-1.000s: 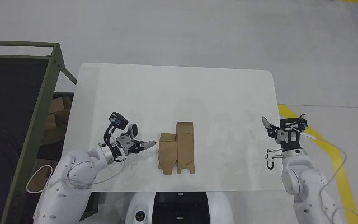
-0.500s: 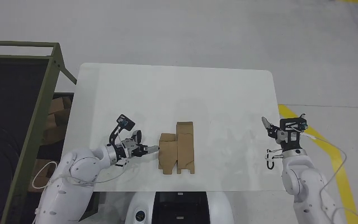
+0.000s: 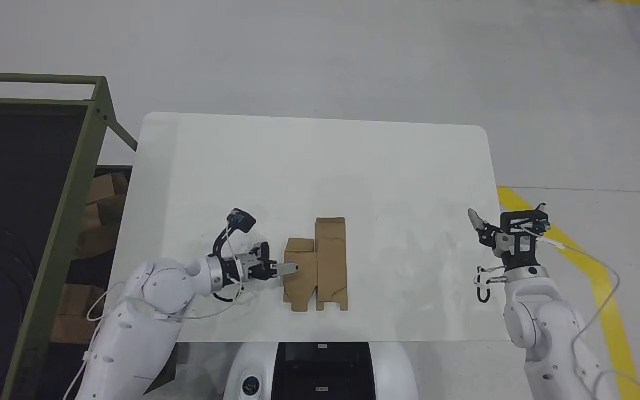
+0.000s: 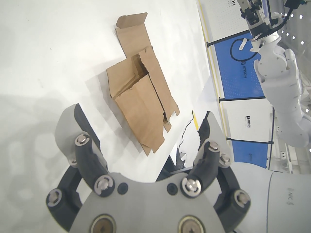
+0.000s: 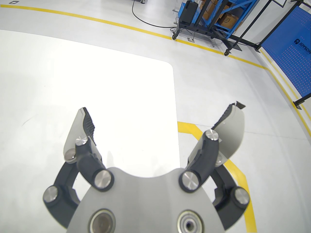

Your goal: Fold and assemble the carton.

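Obs., left arm: I am seeing the left gripper [image 3: 283,269] [image 4: 141,111] hanging low over the table [image 3: 300,170] [image 4: 48,25], jaws spread wide and gripping nothing. The carton [image 3: 318,265] [image 4: 141,90] is lying directly ahead of its fingertips, flat on the table and close to the table edge that runs past the gripper's side. In the top view one fingertip is reaching the carton's nearest edge; I am not able to tell whether it is touching or just short of it.

Obs., carton: it is showing as brown cardboard, mostly flattened, in two long panels side by side. The panel nearer the left gripper is the shorter one; the panel beyond it is running longer and ending in a tuck flap at the end farthest from the gripper's wrist. In the left wrist view the layers are parting slightly at the middle, with a dark gap opening between them (so not fully flat). Cut tabs are sticking out at the end closest to the table edge.

Obs., right arm: the right gripper [image 3: 508,228] [image 5: 160,109] is sitting at the side edge of the table [image 5: 73,73], well apart from the carton, which is lying far off to its side. Its jaws are also standing wide open and empty. In its own wrist view one finger is hanging above the white tabletop and the other is hanging past the edge, above the floor's yellow line [image 5: 194,128].
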